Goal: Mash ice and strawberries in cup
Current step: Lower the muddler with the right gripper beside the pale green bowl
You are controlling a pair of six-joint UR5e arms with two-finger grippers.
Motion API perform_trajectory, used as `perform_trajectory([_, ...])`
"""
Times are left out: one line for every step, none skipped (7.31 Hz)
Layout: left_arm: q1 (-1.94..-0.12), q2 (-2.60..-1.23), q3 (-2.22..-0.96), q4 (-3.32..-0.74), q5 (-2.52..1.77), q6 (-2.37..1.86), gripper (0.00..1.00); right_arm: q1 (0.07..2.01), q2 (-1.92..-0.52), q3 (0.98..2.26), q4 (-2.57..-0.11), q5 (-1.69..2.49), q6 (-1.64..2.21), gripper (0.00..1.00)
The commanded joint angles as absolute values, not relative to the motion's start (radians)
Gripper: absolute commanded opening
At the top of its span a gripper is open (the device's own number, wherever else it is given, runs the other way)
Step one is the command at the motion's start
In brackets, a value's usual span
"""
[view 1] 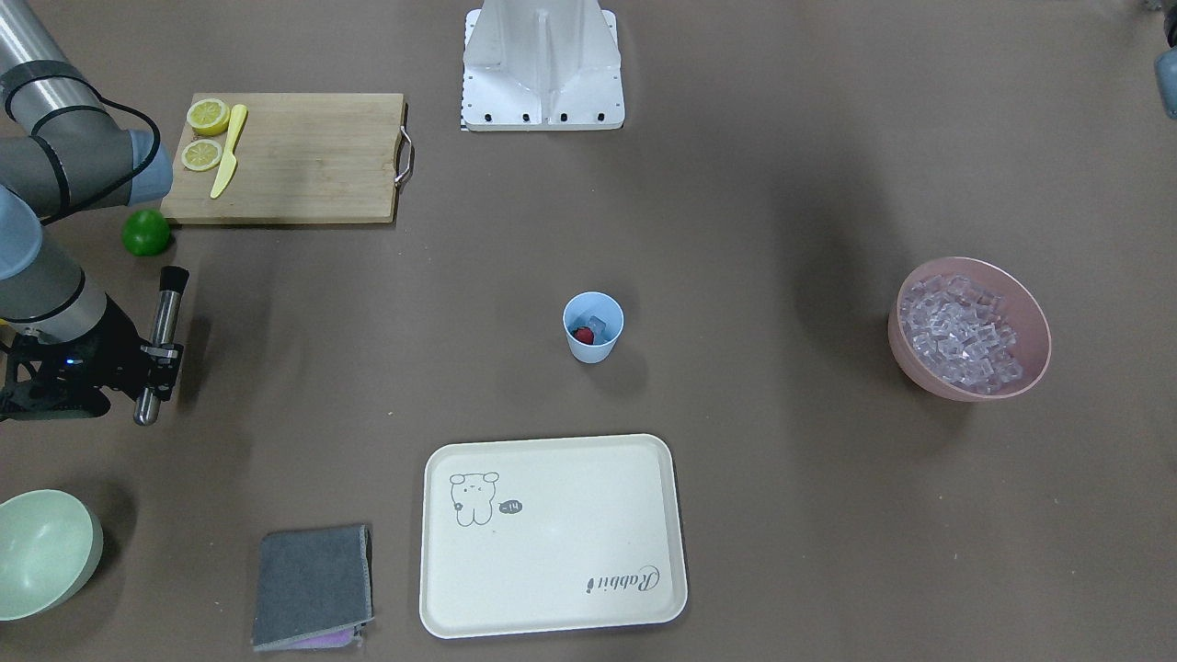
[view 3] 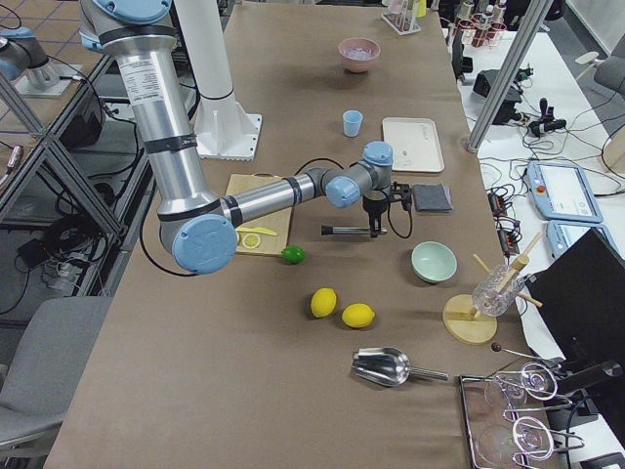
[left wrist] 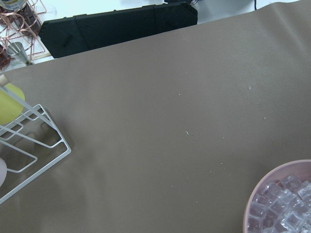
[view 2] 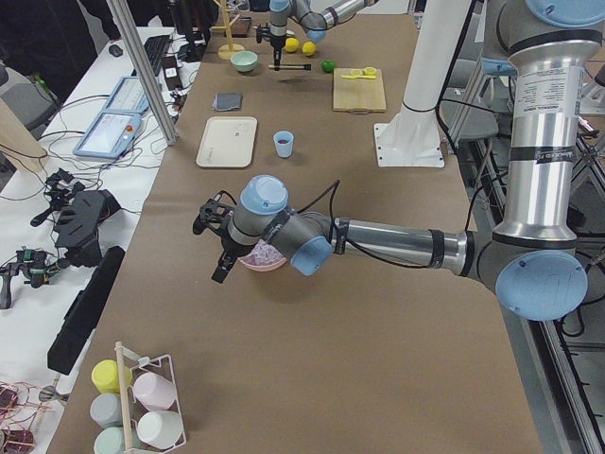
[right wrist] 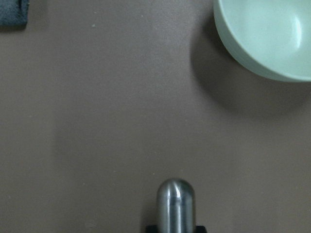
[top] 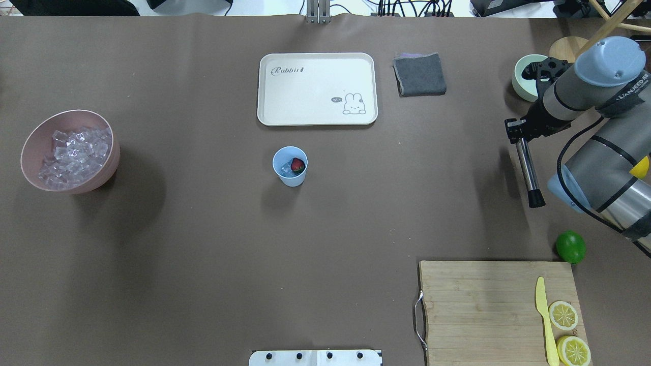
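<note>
The light-blue cup (view 1: pixel 593 342) (top: pixel 290 175) stands mid-table with a red strawberry (view 1: pixel 581 334) (top: pixel 298 164) and clear ice (view 1: pixel 598 324) inside it. More ice (top: pixel 74 152) fills a pink bowl (view 1: pixel 919 368). Far to the cup's side, my right gripper (view 1: pixel 158 351) (top: pixel 514 130) is shut on a steel muddler (view 1: pixel 165 317) (top: pixel 527 173) held level above the table. The muddler's rounded end (right wrist: pixel 175 201) fills the bottom of the right wrist view. My left gripper (view 2: pixel 213 216) hovers by the pink bowl, wide open.
A wooden cutting board (top: pixel 483 310) carries lemon halves (top: pixel 563 315) and a yellow knife (top: pixel 544 320), with a lime (top: pixel 570 246) beside it. A cream tray (top: pixel 318 89), a grey cloth (top: pixel 419 74) and a pale green bowl (view 1: pixel 41 552) lie past the cup.
</note>
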State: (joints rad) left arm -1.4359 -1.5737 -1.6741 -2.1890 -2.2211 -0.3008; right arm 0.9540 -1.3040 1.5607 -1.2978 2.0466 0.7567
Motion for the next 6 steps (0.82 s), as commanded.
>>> perform_trajectory([-1.422, -1.591, -1.672, -2.187, -2.220, -0.304, 0.98, 0.951, -1.299, 1.533, -1.295, 2.042, 0.756, 0.00])
perform_trajectory([-1.420, -1.592, -1.672, -2.187, -2.220, -0.305, 0.98, 0.951, -1.296, 1.525, -1.295, 2.025, 0.756, 0.00])
perform_trajectory([-1.417, -1.592, -1.672, -2.187, -2.218, -0.307, 0.98, 0.951, -1.296, 1.517, -1.295, 2.017, 0.756, 0.00])
perform_trajectory([-1.417, -1.592, -1.672, -2.187, -2.218, -0.307, 0.98, 0.951, -1.295, 1.514, -1.295, 2.017, 0.756, 0.00])
perform_trajectory([-1.413, -1.592, -1.672, -2.187, -2.218, -0.307, 0.98, 0.951, -1.284, 1.511, -1.296, 2.004, 0.756, 0.00])
perform_trajectory([-1.413, -1.592, -1.672, -2.187, -2.218, -0.308, 0.98, 0.951, -1.275, 1.502, -1.296, 1.984, 0.756, 0.00])
